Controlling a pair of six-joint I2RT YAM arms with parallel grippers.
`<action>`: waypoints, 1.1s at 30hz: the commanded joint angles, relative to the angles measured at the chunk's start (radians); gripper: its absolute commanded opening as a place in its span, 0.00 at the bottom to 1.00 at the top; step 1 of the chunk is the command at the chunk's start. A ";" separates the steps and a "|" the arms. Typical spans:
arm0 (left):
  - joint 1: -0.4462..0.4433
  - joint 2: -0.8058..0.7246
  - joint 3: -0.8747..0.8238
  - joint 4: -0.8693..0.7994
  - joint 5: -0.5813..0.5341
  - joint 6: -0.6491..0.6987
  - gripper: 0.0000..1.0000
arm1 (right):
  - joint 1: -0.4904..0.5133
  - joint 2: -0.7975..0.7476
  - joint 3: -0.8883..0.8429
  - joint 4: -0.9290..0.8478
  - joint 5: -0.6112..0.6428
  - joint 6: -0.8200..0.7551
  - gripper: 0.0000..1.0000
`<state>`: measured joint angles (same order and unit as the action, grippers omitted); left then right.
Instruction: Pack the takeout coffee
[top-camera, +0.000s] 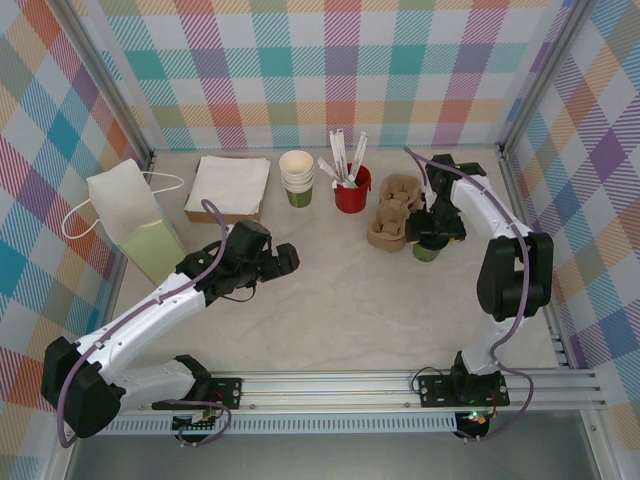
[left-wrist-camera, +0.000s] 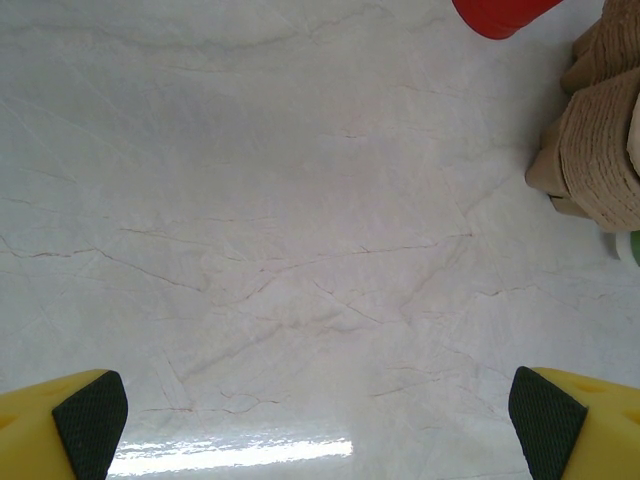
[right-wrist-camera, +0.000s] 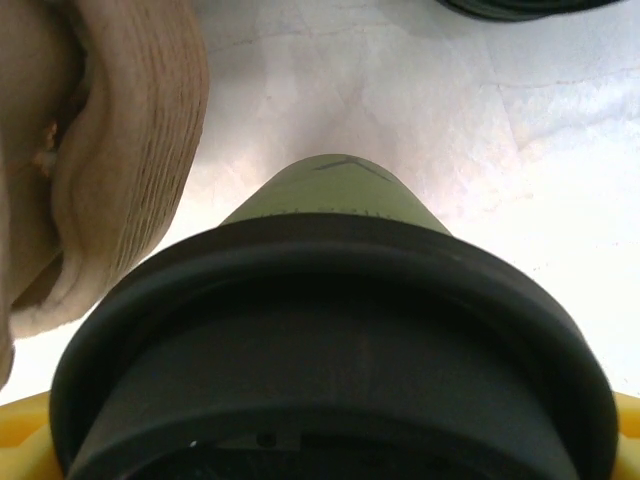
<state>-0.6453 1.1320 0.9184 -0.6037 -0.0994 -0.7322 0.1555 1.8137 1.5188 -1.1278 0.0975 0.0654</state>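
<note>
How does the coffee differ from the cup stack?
The coffee wears a black lid; the cup stack is lidless, its cream inside showing. The coffee is a single cup; the cup stack nests several. The coffee stands on the right beside the carrier; the cup stack stands at the back, left of the red cup. Both have green walls.

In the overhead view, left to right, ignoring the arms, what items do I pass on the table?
paper bag, white paper stack, stack of lidless green cups, red cup of sticks, cardboard cup carrier, takeout coffee
</note>
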 joint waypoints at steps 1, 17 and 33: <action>0.008 0.000 0.009 -0.030 -0.019 0.013 1.00 | -0.011 0.022 0.028 0.009 -0.012 -0.014 0.85; 0.007 0.001 0.009 -0.037 -0.024 0.014 1.00 | -0.024 -0.011 -0.006 0.027 -0.013 0.002 0.96; 0.007 -0.008 0.013 -0.036 -0.017 0.014 1.00 | -0.025 -0.101 -0.004 -0.021 0.033 0.016 1.00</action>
<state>-0.6453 1.1324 0.9188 -0.6266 -0.0994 -0.7319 0.1368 1.7538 1.5181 -1.1202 0.1055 0.0669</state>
